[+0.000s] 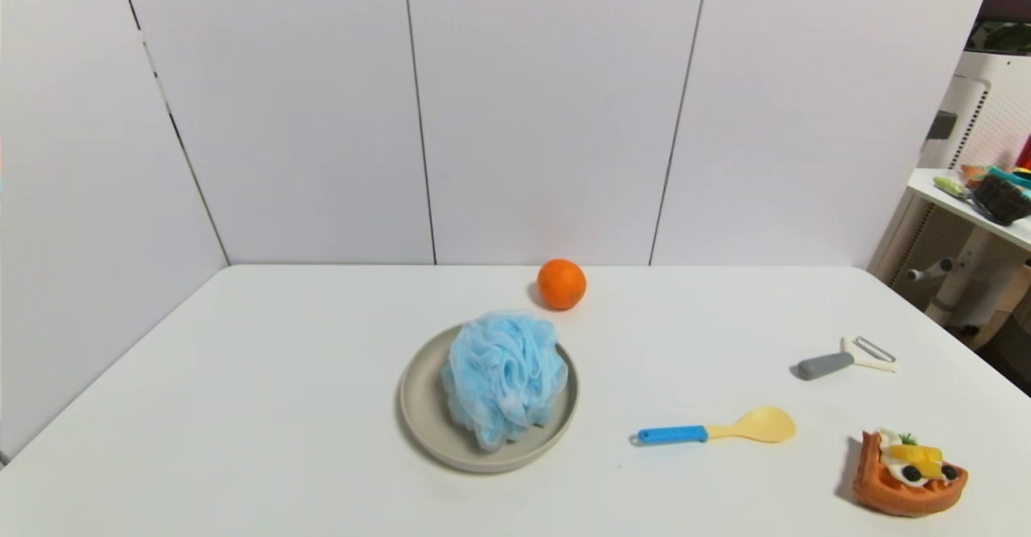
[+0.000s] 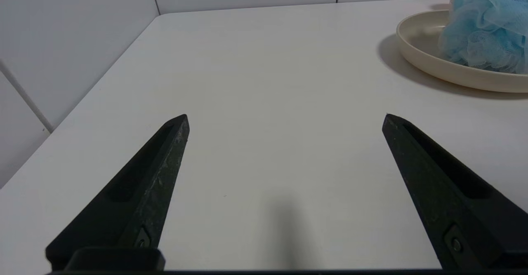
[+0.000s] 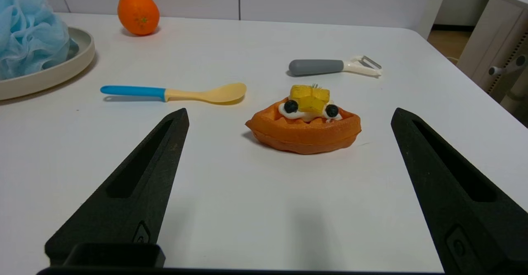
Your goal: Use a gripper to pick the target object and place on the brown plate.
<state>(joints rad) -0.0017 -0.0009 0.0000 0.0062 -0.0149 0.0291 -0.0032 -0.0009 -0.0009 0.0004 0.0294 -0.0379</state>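
Both grippers, left gripper [image 2: 285,116] and right gripper [image 3: 289,110], spread wide, low over table [image 2: 264,102].

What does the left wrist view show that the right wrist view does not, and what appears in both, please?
Only the left wrist view shows the left pincer, open over bare table beside the wall corner. Only the right wrist view shows the right pincer, also open, with the waffle toy ahead of it, the spoon and the peeler. Both show the blue bath pouf resting on the brown plate, and the orange, which is only a sliver in the left view.
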